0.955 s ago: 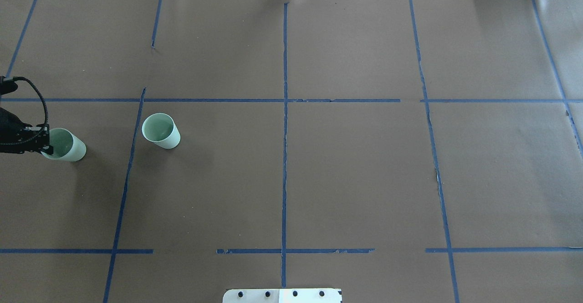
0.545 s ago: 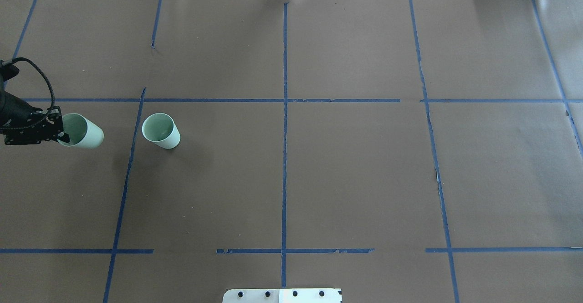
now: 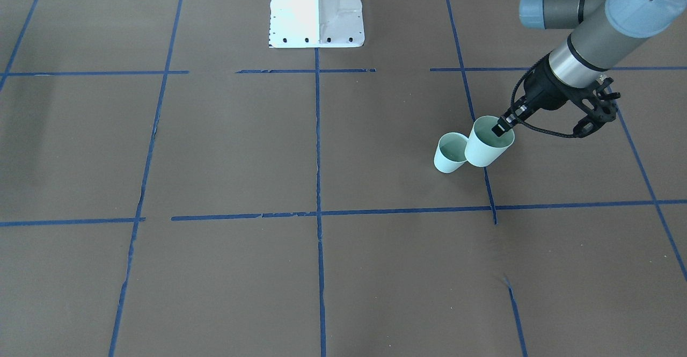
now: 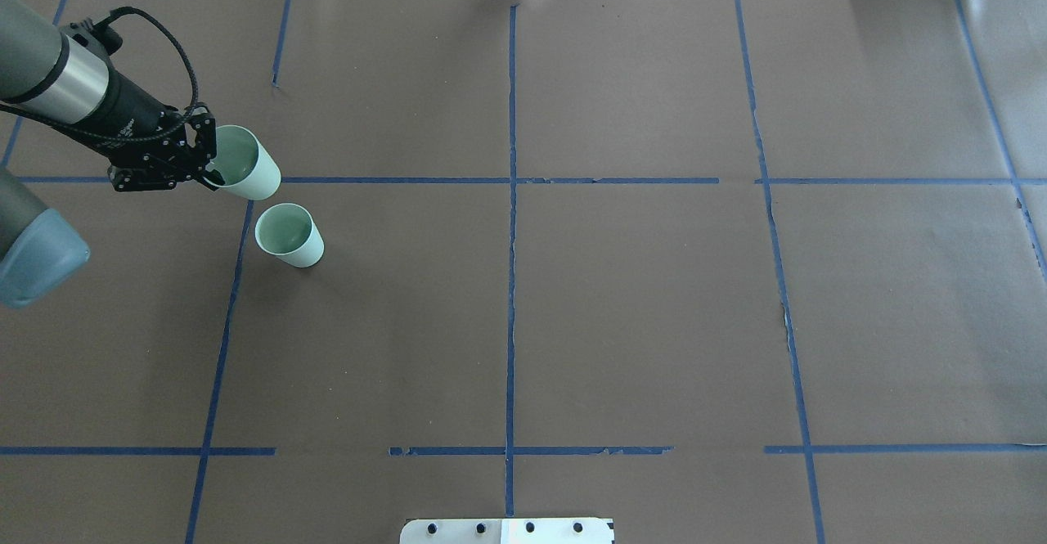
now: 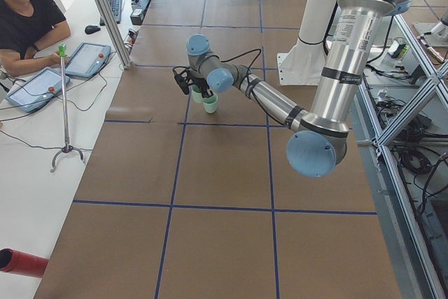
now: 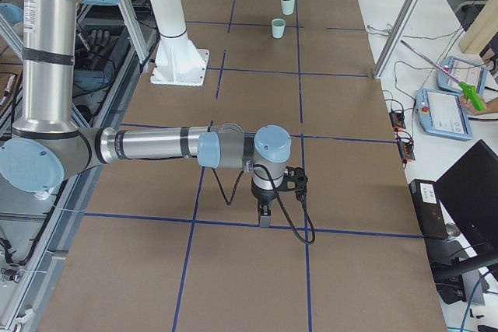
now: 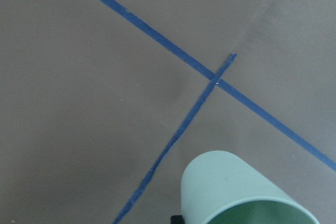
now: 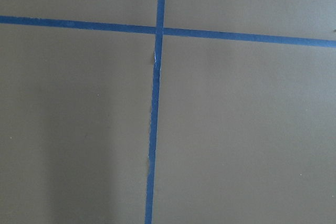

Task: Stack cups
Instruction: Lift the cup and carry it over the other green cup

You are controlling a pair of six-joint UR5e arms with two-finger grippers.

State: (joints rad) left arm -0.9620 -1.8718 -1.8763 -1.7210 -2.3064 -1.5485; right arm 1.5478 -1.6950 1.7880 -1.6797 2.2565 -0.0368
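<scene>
Since the earlier overhead pictures, the left gripper (image 4: 211, 173) has been carrying its cup away from the table's left edge, up and toward the middle. It is now hanging just beyond the second cup, which has not shifted.

Two pale mint-green cups are showing. The held cup (image 4: 249, 169) is riding clear of the brown table (image 4: 638, 298), tilted, with its mouth turned toward the gripper and its narrow base pointing away. The standing cup (image 4: 290, 237) is sitting upright on the table, mouth up, just beside a blue tape line (image 4: 237, 266). In the overhead view the two cups are lying close together but apart. In the front-facing view the held cup (image 3: 487, 145) is overlapping the side of the standing cup (image 3: 448, 154), and whether they are touching cannot be told there.

Two arms are showing, one gripper on each. The left gripper's jaws are drawn nearly together and are pinching the held cup's thin wall at the rim, with one finger (image 3: 498, 128) reaching inside the mouth. Its wrist camera is looking past the cup's outer wall (image 7: 231, 182) at crossing tape lines.

The right gripper (image 6: 265, 212) is showing only in the right side view, pointing straight down near a tape line, well apart from both cups. Whether its jaws are spread or pressed together cannot be told. Its wrist camera is showing only brown paper and tape.

One person (image 5: 28, 19) is sitting at a desk beyond the table's end.
</scene>
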